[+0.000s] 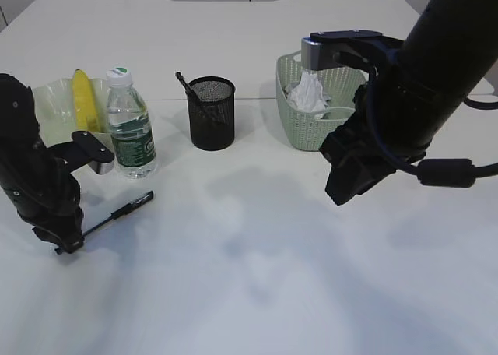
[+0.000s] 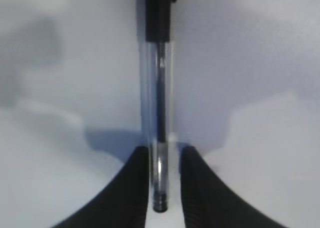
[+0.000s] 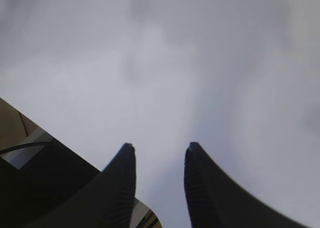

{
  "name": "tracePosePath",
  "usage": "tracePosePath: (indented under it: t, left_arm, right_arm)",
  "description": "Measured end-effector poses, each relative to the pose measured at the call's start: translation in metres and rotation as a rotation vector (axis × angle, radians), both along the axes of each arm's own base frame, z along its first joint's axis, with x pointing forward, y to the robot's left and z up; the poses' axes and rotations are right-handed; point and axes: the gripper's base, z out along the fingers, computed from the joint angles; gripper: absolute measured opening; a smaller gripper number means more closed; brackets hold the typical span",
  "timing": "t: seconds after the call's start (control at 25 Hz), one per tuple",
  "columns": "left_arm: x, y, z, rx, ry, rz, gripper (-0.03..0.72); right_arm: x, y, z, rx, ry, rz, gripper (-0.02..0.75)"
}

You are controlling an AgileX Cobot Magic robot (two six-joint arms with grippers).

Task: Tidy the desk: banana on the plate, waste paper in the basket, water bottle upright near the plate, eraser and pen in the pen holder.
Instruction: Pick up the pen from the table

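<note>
Okay, left gripper (image 2: 161, 180) is down at the desk (image 1: 272, 254), fingers (image 2: 137, 183) nearly together, pinching the tail end of a clear-barrelled black pen (image 2: 159, 113) that lies flat. Right gripper (image 3: 159, 153) hovers over bare tabletop, jaws parted a little, holding nothing. Banana (image 1: 84, 98) on plate (image 1: 48, 106), water bottle (image 1: 131, 125) upright beside it, waste paper (image 1: 310, 94) in basket (image 1: 299, 129).

The banana (image 1: 84, 100) lay in the green plate (image 1: 48, 106). The water bottle (image 1: 130, 126) stood upright beside it. White waste paper (image 1: 310, 94) sat in the basket (image 1: 299, 121). A pen (image 1: 117, 212) lay near the black pen holder (image 1: 212, 112).
</note>
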Motion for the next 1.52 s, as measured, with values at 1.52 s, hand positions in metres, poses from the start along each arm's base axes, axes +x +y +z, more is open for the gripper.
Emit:
tracePosePath:
  t: [1.52]
  left_arm:
    - [-0.028, -0.023, 0.108, -0.408, -0.091, 0.233, 0.040]
  right_arm:
    - [-0.003, 0.009, 0.011, 0.123, -0.067, 0.092, 0.250]
